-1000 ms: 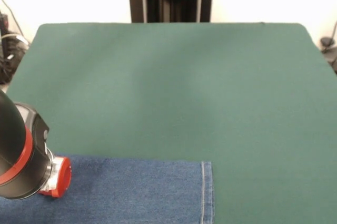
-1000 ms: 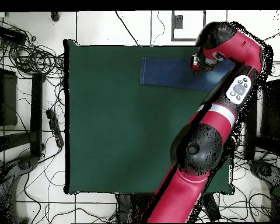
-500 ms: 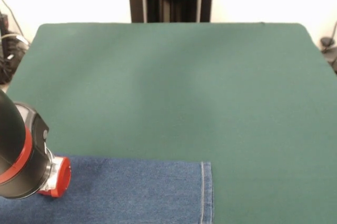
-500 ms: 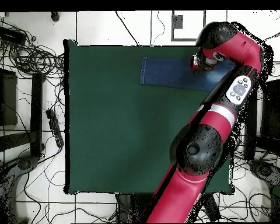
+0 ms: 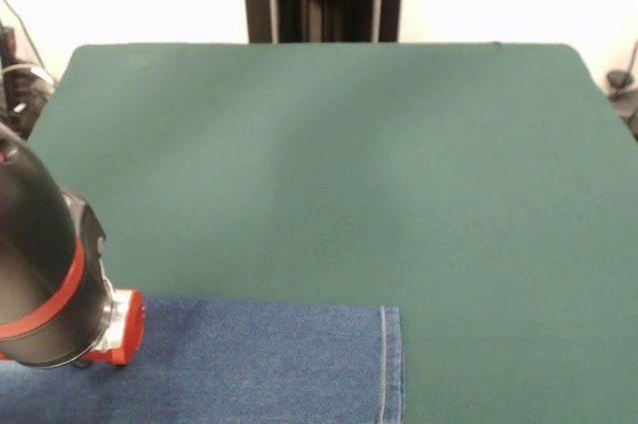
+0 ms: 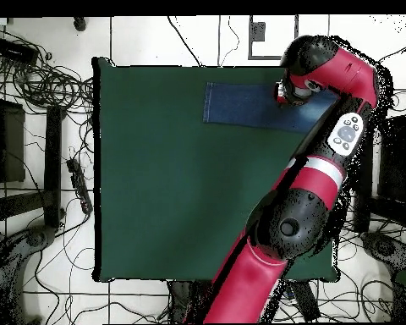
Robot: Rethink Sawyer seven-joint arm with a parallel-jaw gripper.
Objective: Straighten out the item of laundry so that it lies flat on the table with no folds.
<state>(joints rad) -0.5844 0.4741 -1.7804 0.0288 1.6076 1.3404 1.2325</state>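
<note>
Fingers cannot be made out: the gripper (image 5: 118,327) is sitting low over the jeans (image 5: 259,364), its state hidden behind the arm's wrist. Jeans are lying flat-looking along the table (image 5: 329,165) edge farthest from the pedestal.

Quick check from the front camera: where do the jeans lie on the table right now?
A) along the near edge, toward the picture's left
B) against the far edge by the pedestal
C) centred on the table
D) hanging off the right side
A: the jeans lie along the table's near edge, left of centre, and the rest of the green cloth is bare.
</note>
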